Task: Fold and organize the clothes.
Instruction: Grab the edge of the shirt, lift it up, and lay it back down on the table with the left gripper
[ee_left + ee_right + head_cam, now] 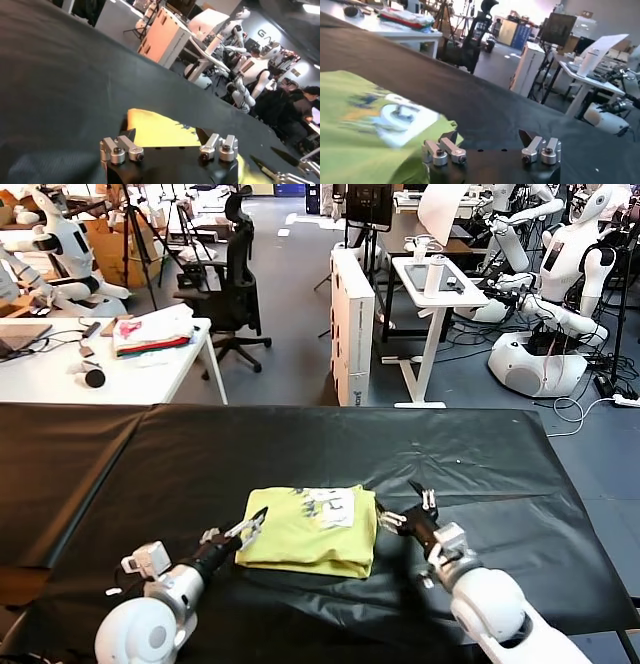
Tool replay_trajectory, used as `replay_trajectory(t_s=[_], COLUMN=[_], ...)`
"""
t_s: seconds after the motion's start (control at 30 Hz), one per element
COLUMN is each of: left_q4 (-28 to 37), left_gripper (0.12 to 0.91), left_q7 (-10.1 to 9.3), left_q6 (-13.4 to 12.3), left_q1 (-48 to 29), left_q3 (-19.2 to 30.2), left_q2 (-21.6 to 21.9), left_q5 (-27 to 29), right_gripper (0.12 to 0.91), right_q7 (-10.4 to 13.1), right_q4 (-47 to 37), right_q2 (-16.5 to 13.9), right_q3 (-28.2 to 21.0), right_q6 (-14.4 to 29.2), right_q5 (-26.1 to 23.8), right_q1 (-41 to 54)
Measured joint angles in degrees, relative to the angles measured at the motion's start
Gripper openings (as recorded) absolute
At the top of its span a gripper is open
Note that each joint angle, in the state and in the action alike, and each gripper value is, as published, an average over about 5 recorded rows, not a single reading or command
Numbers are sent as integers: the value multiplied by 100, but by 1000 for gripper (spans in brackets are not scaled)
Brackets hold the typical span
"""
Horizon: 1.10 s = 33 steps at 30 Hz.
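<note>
1. T-shirt (312, 531) lies folded into a compact rectangle on the black table (150, 474), print side up, directly between the two sets of jaws
2. Left gripper (252, 527) has its jaws spread wide, tips at the shirt's left edge; whether they touch the cloth I cannot tell. In the left wrist view the yellow fabric (160, 131) sits just ahead of the gap between the jaws
3. Right gripper (412, 509) also has its jaws spread, empty, just beside the shirt's right edge. In the right wrist view the print (400, 117) lies off to one side of the jaws, not between them
4. Folding looks nearly finished, so the step in hand seems to be tidying or a last fold. To do it well, each jaw pair should take all layers at its edge together, low to the table, and both arms should move evenly so the stack does not slide apart
5. Beyond the table, a white desk (60, 379) carries a white, pink and red pile (152, 332), which is not part of the job
</note>
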Motion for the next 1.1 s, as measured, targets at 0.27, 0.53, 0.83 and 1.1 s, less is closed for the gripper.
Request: replay_trajectory(t_s=[0.27, 0.53, 0.83, 1.1], left_q4=[192, 622, 973, 1171], left_gripper=[907, 907, 907, 907], left_q7=[300, 608, 621, 634], left_q6=[-362, -1019, -1341, -1483], left_q1=[-56, -44, 29, -79], left_q3=[-18, -4, 65, 48], left_q2=[49, 59, -250, -362], left_q5=[246, 475, 469, 410], right_gripper=[907, 907, 907, 907], right_q7=[42, -6, 31, 12], right_q4=[113, 379, 875, 1037], right_q2=[71, 369, 690, 801], right_q3=[427, 1514, 2419, 2527], right_q6=[1084, 2146, 2257, 2245], right_q5=[396, 767, 861, 837], right_q1=[-839, -2055, -2851, -2962])
